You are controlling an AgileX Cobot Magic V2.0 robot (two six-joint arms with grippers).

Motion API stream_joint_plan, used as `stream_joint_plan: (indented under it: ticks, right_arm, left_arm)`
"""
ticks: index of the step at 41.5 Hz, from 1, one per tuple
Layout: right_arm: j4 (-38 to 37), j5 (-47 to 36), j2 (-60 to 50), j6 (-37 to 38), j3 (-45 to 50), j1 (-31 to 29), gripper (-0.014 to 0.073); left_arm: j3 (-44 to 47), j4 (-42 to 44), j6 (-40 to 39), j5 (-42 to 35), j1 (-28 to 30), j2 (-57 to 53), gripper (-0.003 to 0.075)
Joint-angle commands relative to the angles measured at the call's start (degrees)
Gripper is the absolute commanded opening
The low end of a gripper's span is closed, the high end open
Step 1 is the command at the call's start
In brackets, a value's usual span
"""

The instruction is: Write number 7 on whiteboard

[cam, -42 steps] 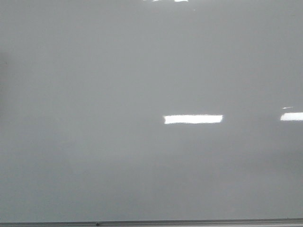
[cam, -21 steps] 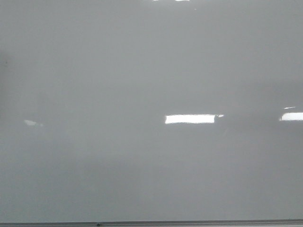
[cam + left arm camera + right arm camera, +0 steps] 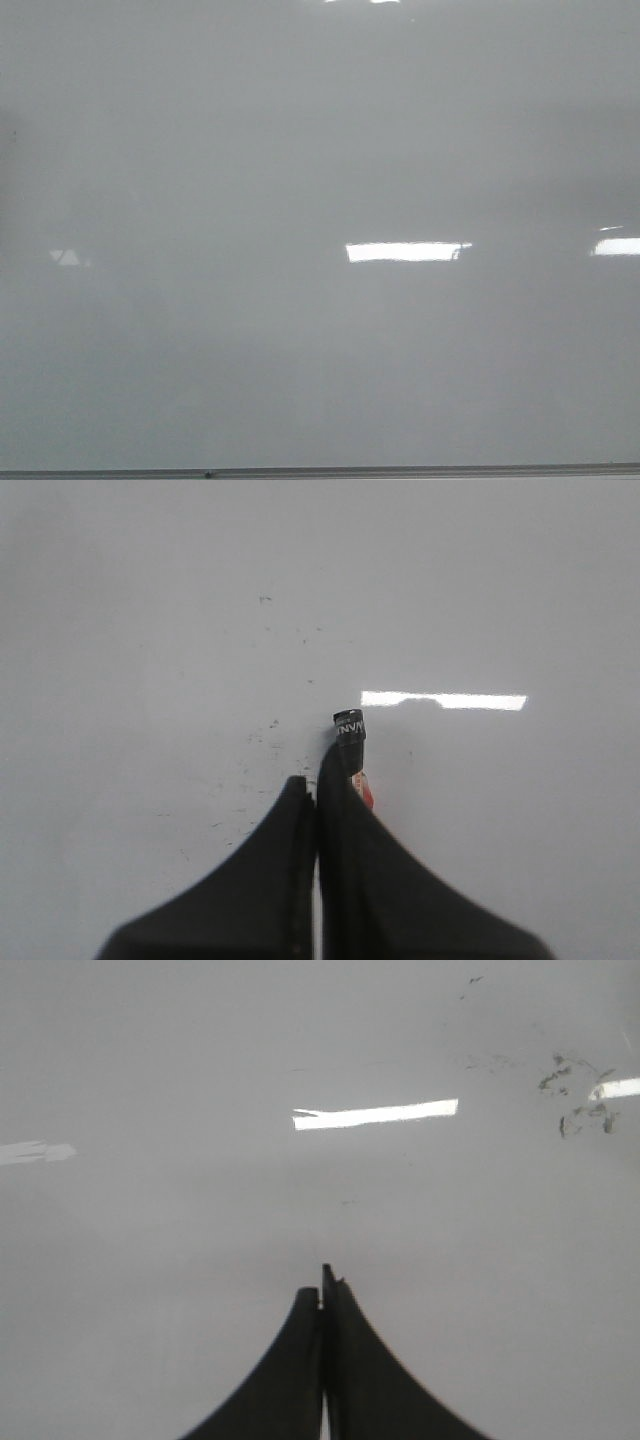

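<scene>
**Marker clamped, board blank**

Front view: just the whiteboard (image 3: 300, 150) filling everything, glossy grey, bright glare patch (image 3: 405, 252) near the middle, thin metal bottom edge (image 3: 400, 470). No 7 anywhere.

Left wrist view: left gripper (image 3: 318, 790) pinched tight on a black marker (image 3: 350, 727), white lettering on the barrel, red bit just below. Faint dark specks (image 3: 270, 730) on the board nearby.

Right wrist view: right gripper (image 3: 322, 1285) pressed together, holding nothing. Smudgy marks (image 3: 575, 1110) well apart from it.
</scene>
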Motion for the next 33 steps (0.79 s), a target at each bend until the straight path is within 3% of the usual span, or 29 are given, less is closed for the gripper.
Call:
stream_joint_plan:
  ticks: [1,8,10,12,17,22,33]
  right_arm:
    - [-0.3,-3.7,0.9,-0.2,-2.1,0.2,-0.0068]
    - [-0.3,-3.7,0.9,-0.2,-2.0,0.2,-0.0043]
    - [-0.3,-3.7,0.9,-0.2,-2.0,0.2,0.0014]
    - [-0.3,-3.7,0.9,-0.2,-2.0,0.2,0.0141]
    - [-0.3,-3.7,0.9,-0.2,-2.0,0.2,0.0449]
    - [-0.3,-3.7,0.9,-0.2,-2.0,0.2,0.0616]
    - [-0.3,-3.7,0.9,-0.2,-2.0,0.2,0.0633]
  left_arm:
    - [-2.1,-0.1,-0.3,-4.9,0.1,0.9,0.0162]
    - [-2.1,-0.1,-0.3,-4.3,0.1,0.9,0.0494]
    - [-2.1,-0.1,-0.3,-4.3,0.1,0.9,0.0583]
    - [-2.1,-0.1,-0.3,-4.3,0.1,0.9,0.0648]
    - [-1.9,-0.1,-0.3,-4.3,0.1,0.9,0.0669]
    - [-1.7,-0.3,-0.3,-4.3,0.1,0.9,0.0669]
    - [-1.8,-0.2,-0.3,-3.4,0.1,9.6,0.0669]
